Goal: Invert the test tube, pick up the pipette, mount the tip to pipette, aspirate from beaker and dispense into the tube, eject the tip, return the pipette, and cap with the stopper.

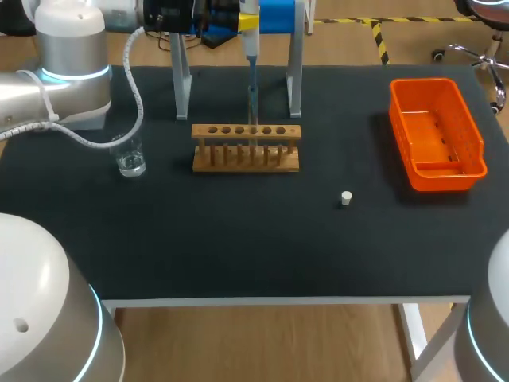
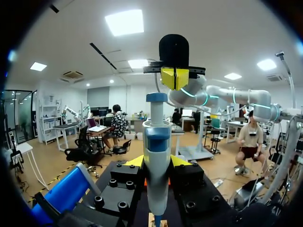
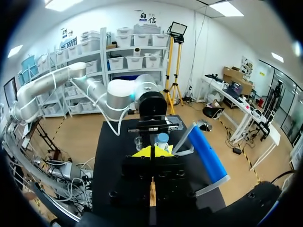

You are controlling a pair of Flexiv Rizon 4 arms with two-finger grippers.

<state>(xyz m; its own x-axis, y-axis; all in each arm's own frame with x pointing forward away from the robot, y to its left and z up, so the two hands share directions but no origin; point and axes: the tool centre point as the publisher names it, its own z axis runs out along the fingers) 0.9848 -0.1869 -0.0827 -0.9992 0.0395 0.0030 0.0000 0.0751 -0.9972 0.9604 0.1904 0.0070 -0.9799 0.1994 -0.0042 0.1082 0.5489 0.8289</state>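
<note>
Left claw [image 2: 157,162] clamps the pipette [image 2: 157,142] upright above the wooden rack [image 1: 246,148], tip lowered toward a rack hole, likely for dispensing. Right claw [image 2: 175,78], pinched together and empty, hangs just over the plunger [image 2: 156,98], probably to press it.

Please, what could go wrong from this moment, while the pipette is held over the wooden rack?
1. The shut right gripper hangs above the plunger of the pipette and looks off-centre to it; a press might slip off.
2. The left gripper holds the pipette with its lower end down at the wooden rack; a hard push could jam that end or shift the rack.
</note>
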